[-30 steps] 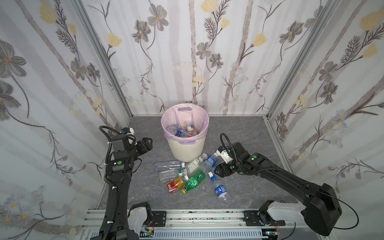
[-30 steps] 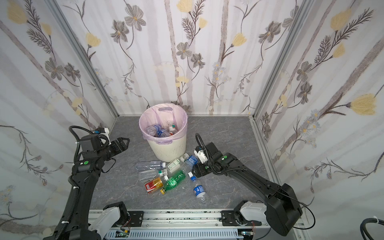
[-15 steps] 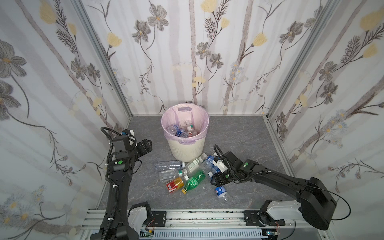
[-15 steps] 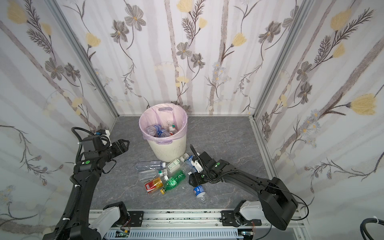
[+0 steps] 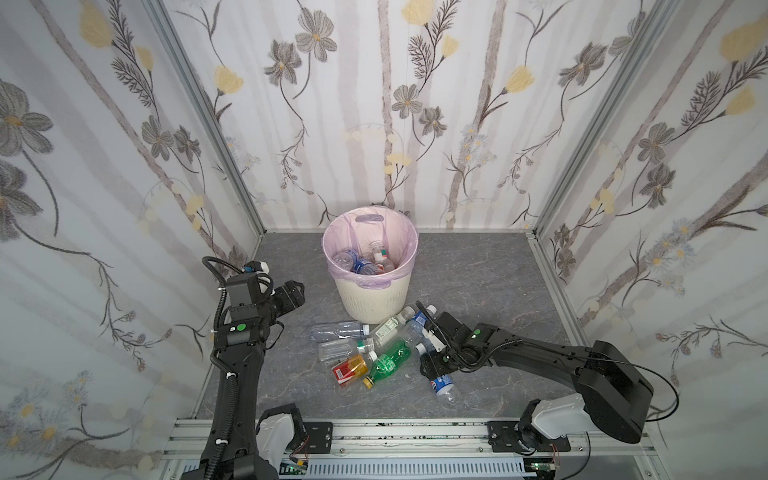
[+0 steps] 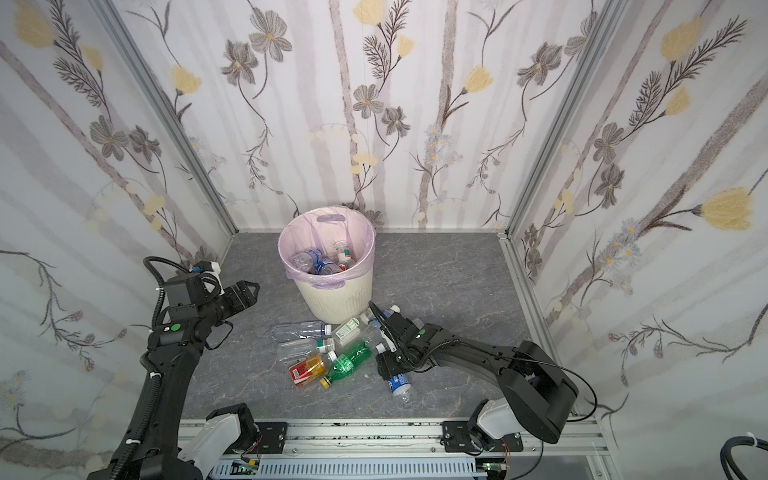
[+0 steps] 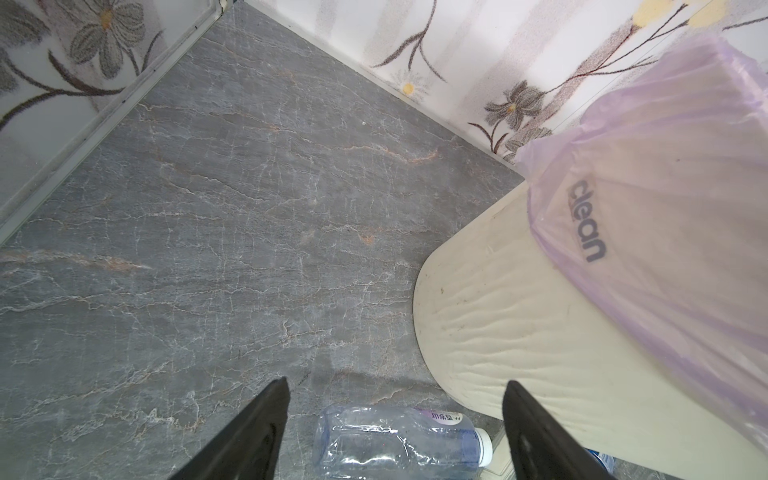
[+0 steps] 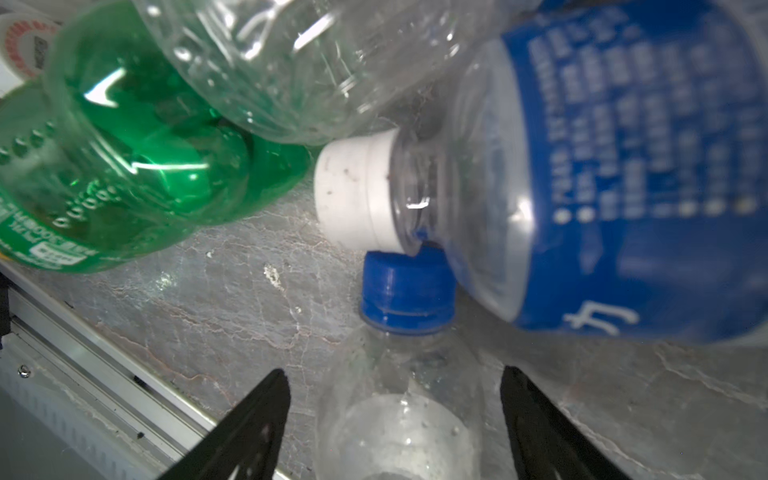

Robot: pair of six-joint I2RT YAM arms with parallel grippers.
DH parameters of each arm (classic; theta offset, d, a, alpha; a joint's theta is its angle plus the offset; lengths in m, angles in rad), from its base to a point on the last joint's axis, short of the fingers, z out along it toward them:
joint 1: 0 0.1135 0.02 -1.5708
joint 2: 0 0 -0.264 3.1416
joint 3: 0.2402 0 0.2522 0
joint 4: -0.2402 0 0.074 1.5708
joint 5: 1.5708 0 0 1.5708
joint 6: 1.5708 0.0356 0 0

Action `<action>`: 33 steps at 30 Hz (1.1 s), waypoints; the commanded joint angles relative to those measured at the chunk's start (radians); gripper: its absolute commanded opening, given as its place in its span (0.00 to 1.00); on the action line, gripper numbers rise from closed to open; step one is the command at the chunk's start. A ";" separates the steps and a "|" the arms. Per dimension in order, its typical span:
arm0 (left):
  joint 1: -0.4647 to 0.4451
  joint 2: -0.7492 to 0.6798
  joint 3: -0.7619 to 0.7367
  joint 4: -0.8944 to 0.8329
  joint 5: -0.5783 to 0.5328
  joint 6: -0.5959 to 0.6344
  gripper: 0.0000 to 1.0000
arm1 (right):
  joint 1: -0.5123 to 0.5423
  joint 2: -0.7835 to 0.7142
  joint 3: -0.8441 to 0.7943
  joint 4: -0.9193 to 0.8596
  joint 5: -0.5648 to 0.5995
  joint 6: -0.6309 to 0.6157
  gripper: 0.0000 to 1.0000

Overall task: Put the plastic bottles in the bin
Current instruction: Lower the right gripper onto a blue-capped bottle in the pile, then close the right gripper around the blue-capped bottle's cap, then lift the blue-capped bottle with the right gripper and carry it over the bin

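The bin stands at the back middle, pink-lined, with several plastic bottles inside. More bottles lie in front of it: three clear ones, an amber one, a green one and a blue-labelled one. My right gripper is open and low over a blue-capped clear bottle, one finger on each side of its shoulder, not touching. My left gripper hangs open and empty left of the bin, above a clear bottle.
Flowered walls close in the grey stone floor on three sides. A metal rail runs along the front edge, also seen close beside the right gripper. The bin wall is near my left gripper's right finger.
My right gripper has swung from beside the blue-labelled bottle near the bin toward the front and down over the blue-capped bottle. The left arm has barely shifted.
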 commanded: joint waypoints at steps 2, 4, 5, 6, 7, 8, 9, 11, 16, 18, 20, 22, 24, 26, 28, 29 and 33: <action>0.001 -0.001 0.003 0.021 -0.002 0.012 0.83 | 0.007 0.005 -0.001 0.033 0.040 0.010 0.79; 0.001 -0.003 0.003 0.021 -0.003 0.013 0.83 | 0.011 0.040 -0.016 0.038 0.042 0.012 0.78; 0.001 -0.005 0.001 0.022 -0.001 0.013 0.83 | 0.014 0.043 -0.033 0.039 0.045 0.012 0.78; 0.001 -0.007 0.000 0.023 -0.001 0.013 0.83 | 0.017 0.047 -0.036 0.041 0.051 0.013 0.78; 0.001 -0.009 0.000 0.022 -0.002 0.013 0.83 | 0.021 0.051 -0.039 0.041 0.058 0.014 0.77; 0.001 -0.012 -0.002 0.023 -0.002 0.013 0.83 | 0.024 0.054 -0.042 0.041 0.064 0.015 0.77; 0.001 -0.012 -0.002 0.022 -0.003 0.013 0.83 | 0.028 0.060 -0.045 0.040 0.068 0.016 0.76; 0.001 -0.012 0.000 0.024 -0.009 0.013 0.83 | 0.032 0.068 -0.046 0.041 0.078 0.016 0.75; 0.001 -0.010 0.003 0.024 -0.004 0.012 0.83 | 0.036 0.055 -0.034 0.054 0.086 0.016 0.59; 0.001 -0.014 0.002 0.024 -0.004 0.012 0.83 | 0.037 0.037 -0.028 0.056 0.087 0.011 0.55; 0.001 -0.017 0.002 0.024 -0.004 0.012 0.83 | 0.037 0.019 -0.021 0.058 0.083 -0.003 0.52; 0.001 -0.019 0.000 0.025 -0.004 0.011 0.83 | 0.037 -0.039 -0.015 0.056 0.073 -0.020 0.51; 0.001 -0.020 -0.002 0.026 -0.002 0.010 0.83 | 0.036 -0.076 0.022 0.059 0.045 -0.045 0.50; 0.000 -0.022 -0.003 0.027 -0.002 0.010 0.83 | 0.036 -0.113 0.039 0.070 -0.010 -0.070 0.49; 0.001 -0.022 -0.004 0.028 -0.002 0.009 0.83 | 0.036 -0.144 0.054 0.092 -0.085 -0.093 0.49; 0.000 -0.022 -0.004 0.028 0.000 0.009 0.83 | 0.035 -0.155 0.062 0.100 -0.110 -0.102 0.49; 0.001 -0.029 -0.008 0.031 0.006 0.006 0.83 | 0.023 -0.202 0.092 0.127 -0.174 -0.148 0.49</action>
